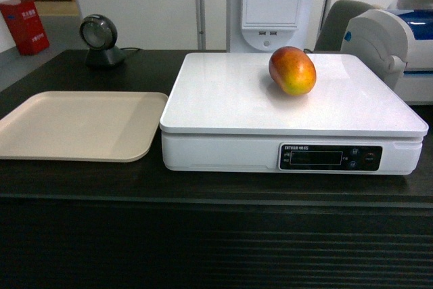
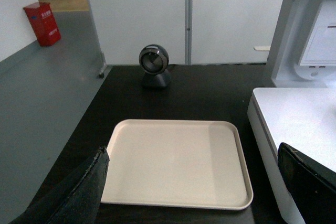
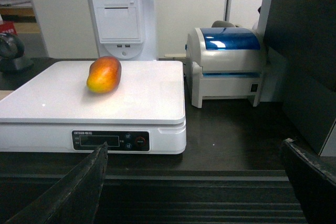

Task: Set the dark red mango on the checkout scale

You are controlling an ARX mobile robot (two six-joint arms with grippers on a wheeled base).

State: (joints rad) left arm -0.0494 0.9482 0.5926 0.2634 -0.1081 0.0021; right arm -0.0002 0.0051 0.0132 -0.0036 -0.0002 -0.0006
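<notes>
The dark red mango (image 1: pixel 292 70) lies on its side on the white scale (image 1: pixel 223 106), toward the back right of the platter, with nothing touching it. The scale stands on the dark checkout (image 1: pixel 203 187). Neither gripper shows in the head view. In the right wrist view the mango (image 3: pixel 104 74) rests on the scale (image 3: pixel 131 103), and my right gripper (image 3: pixel 194 182) is open and empty, held back over the counter's front edge. My left gripper (image 2: pixel 191 179) is open and empty above the near edge of a beige tray (image 2: pixel 173 156).
The beige tray (image 1: pixel 81 125) lies left of the scale. A round barcode scanner (image 1: pixel 99 40) stands at the back left. A white printer with blue trim (image 3: pixel 228 66) sits right of the scale. A white kiosk (image 1: pixel 270 5) rises behind.
</notes>
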